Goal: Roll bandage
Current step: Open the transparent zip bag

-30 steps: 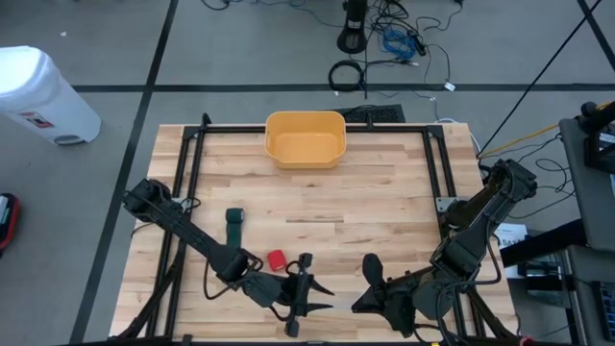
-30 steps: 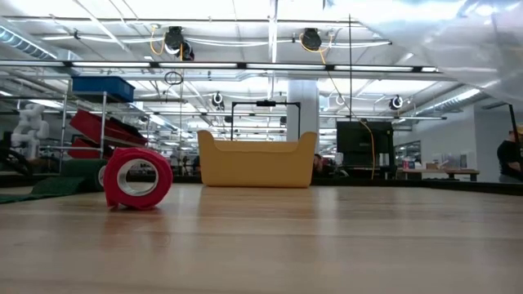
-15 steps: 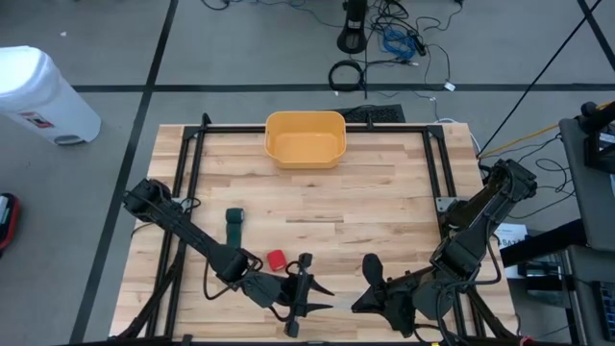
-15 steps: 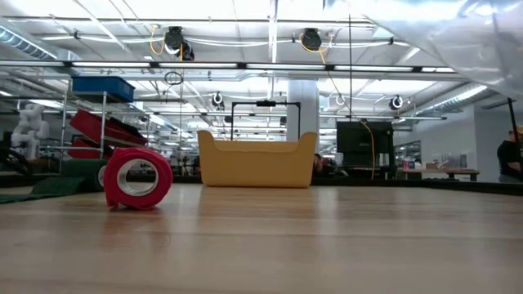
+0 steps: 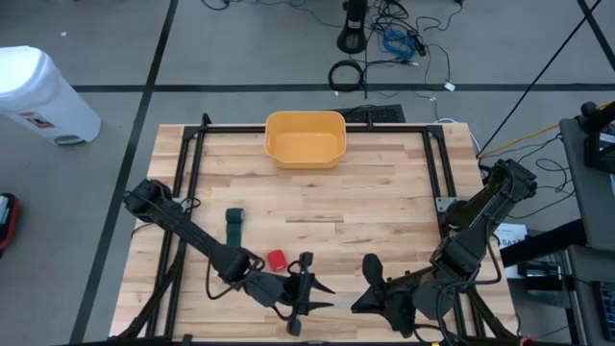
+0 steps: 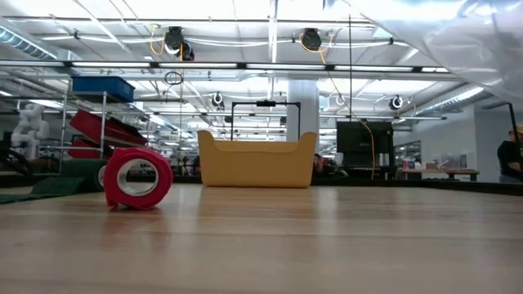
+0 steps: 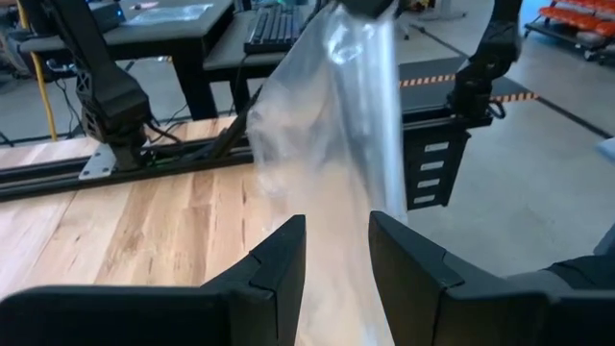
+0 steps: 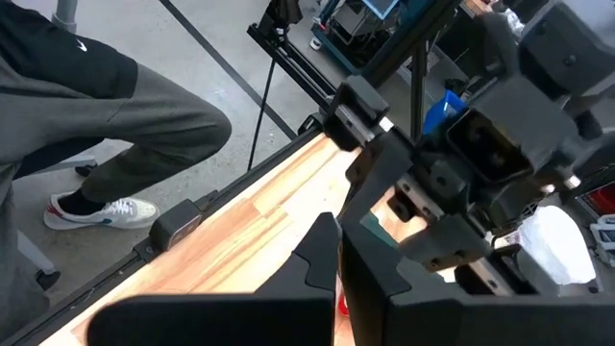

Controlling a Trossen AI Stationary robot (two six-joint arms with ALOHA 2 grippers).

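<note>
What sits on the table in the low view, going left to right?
Green bandage → red tape roll → yellow bin. A sheet of clear plastic hangs in at the upper right.

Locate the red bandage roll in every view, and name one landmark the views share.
High view: red bandage roll near the front edge, beside the left arm.
Low view: left, standing on edge.
Left wrist view: not in it.
Right wrist view: cannot tell.
Shared landmark: yellow bin.

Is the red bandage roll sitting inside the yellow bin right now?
No, the red bandage roll lies on the wooden table, well apart from the yellow bin at the far edge.
</note>
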